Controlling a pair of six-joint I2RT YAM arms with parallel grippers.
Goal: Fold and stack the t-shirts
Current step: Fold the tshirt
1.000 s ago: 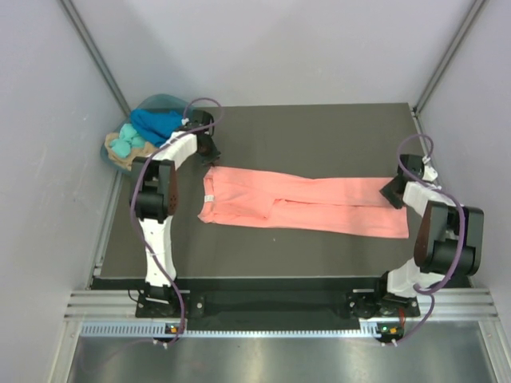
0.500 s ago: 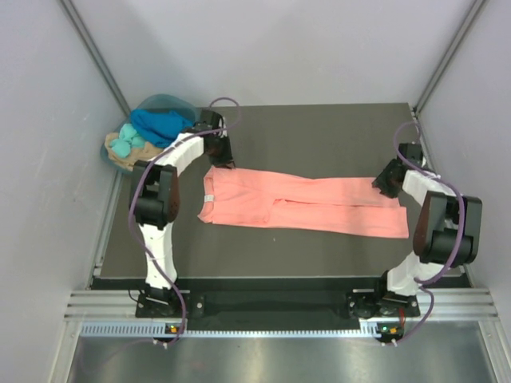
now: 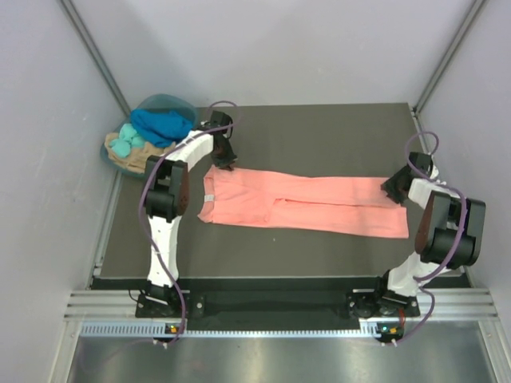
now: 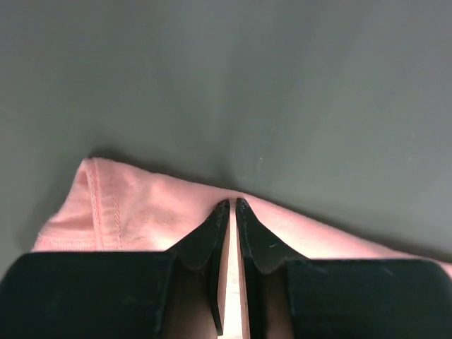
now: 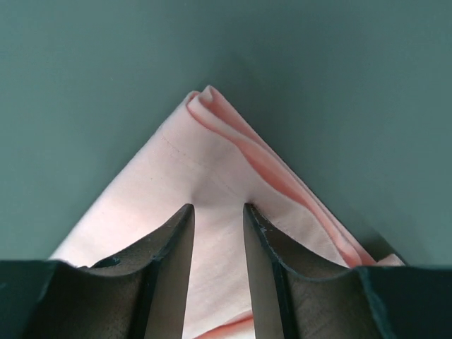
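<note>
Both arms are reaching out over the dark surface [image 3: 319,136]. The left tool [image 4: 232,205] is pinching the far left corner of the one salmon-pink t-shirt [image 3: 303,203], lying flat mid-surface; the right tool [image 5: 217,209] is gripping its layered far right corner. Three more t-shirts [image 3: 148,132], blue, turquoise and tan, are piling in a teal basket [image 3: 164,101].

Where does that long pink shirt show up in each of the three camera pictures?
Top external: the pink shirt lies stretched across the middle of the dark table, from left gripper to right gripper.
Left wrist: its stitched corner fills the bottom, under the black fingers.
Right wrist: a folded corner points upward at the centre, between the fingers.
Shared landmark: the dark table.
</note>
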